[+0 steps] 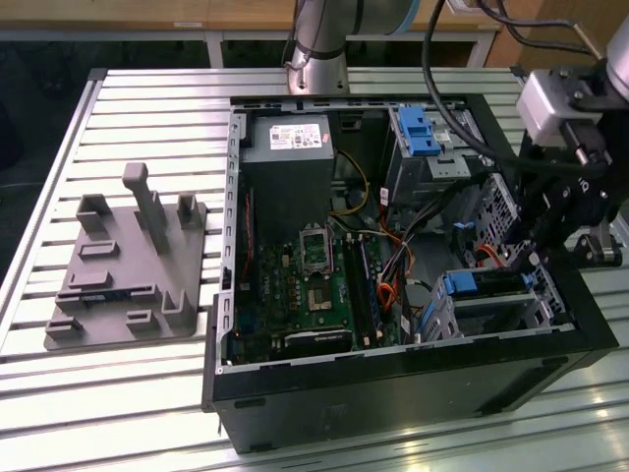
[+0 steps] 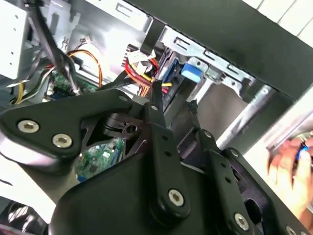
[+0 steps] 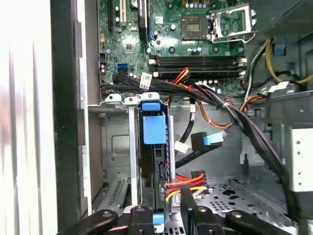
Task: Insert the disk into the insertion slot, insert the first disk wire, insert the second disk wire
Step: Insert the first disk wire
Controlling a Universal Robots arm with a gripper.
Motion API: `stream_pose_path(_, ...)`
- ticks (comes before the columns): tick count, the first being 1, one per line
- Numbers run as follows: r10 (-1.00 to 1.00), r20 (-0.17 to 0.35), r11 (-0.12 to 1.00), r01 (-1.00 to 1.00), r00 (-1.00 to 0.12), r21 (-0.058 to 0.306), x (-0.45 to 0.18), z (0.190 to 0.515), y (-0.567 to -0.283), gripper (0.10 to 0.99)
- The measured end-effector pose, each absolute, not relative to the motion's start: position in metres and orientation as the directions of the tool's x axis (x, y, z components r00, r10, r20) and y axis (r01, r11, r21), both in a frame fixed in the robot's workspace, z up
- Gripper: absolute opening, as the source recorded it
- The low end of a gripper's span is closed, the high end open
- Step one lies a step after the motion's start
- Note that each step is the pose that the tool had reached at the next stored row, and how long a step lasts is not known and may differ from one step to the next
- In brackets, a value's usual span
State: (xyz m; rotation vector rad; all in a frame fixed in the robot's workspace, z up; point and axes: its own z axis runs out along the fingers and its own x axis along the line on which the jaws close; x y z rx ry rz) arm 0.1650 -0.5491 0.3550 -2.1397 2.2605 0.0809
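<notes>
The disk (image 3: pixel 154 129) is sitting in the insertion slot (image 1: pixel 437 320), the released hand (image 3: pixel 166 213) hovering at its end, a blue-tipped wire (image 3: pixel 212 139) hanging unplugged.

Exterior view count: one worktop (image 1: pixel 147 98), one computer case (image 1: pixel 393 393), one grey fixture (image 1: pixel 118 285) at 9 o'clock of the case, one motherboard (image 1: pixel 305 285), one power supply (image 1: pixel 290 167), two drive cages (tall bay (image 1: pixel 432 167), insertion slot (image 1: pixel 442 317)), one disk (image 1: pixel 488 285), one gripper (image 1: pixel 524 258). Second wrist view: one hand (image 2: pixel 288 171).

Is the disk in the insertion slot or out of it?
In: the disk, blue carrier outward, sits inside the insertion slot in the first wrist view; whether fully seated, cannot tell.
</notes>
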Motion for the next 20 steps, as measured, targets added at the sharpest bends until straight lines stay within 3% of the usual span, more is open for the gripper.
stream_pose_path(5, -0.997, -0.056, 0.057, -0.998, -0.058, 0.018, 0.165, 0.376, -0.549, 0.357)
stream_pose_path(20, -0.997, -0.056, 0.057, -0.998, -0.058, 0.018, 0.165, 0.389, -0.549, 0.357)
